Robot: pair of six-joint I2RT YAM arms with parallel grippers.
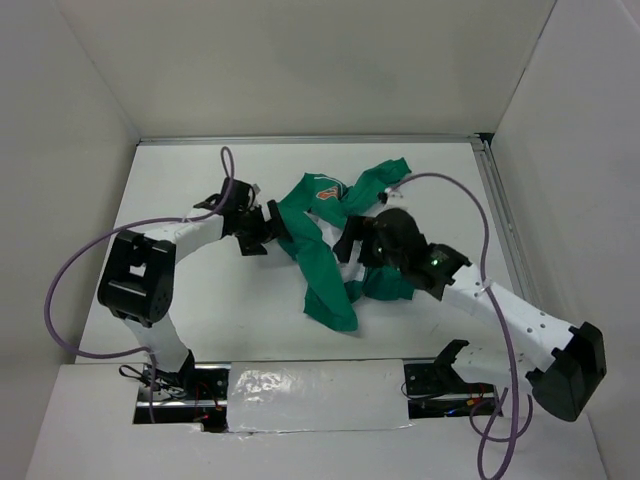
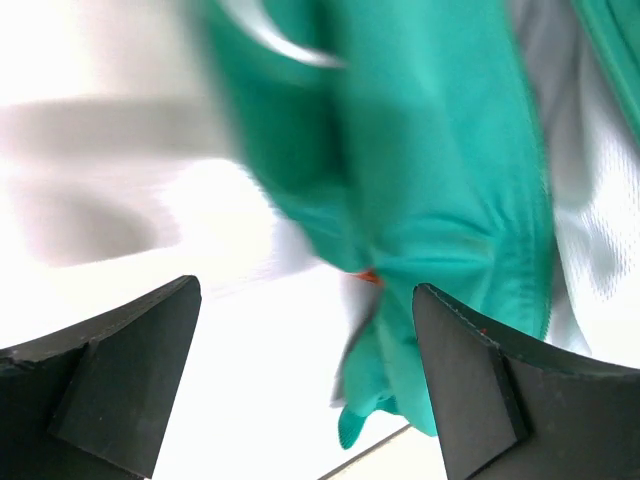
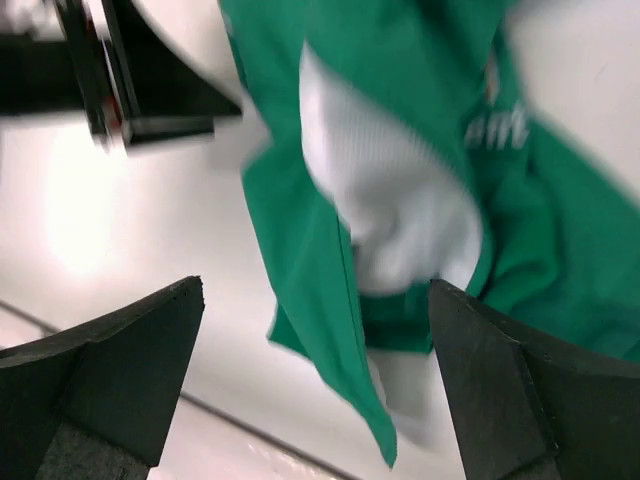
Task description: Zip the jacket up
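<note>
Since the jacket (image 1: 322, 255) lies crumpled mid-frame, with left claw (image 1: 262, 232) and right claw (image 1: 350, 243) both spread wide and empty, flattening it probably comes first.

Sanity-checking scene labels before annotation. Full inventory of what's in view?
jacket: 1, green outside, white inside, crumpled mid-table between the two hands
table: 1, white, under everything
walls: 3, white, at the table's left, back and right
cables: 2, purple, one looping off each arm
arms: 2, white and black, bases at the near edge
left hand: 1, black, open, at the jacket's left edge
right hand: 1, black, open, over the jacket's right part
</note>
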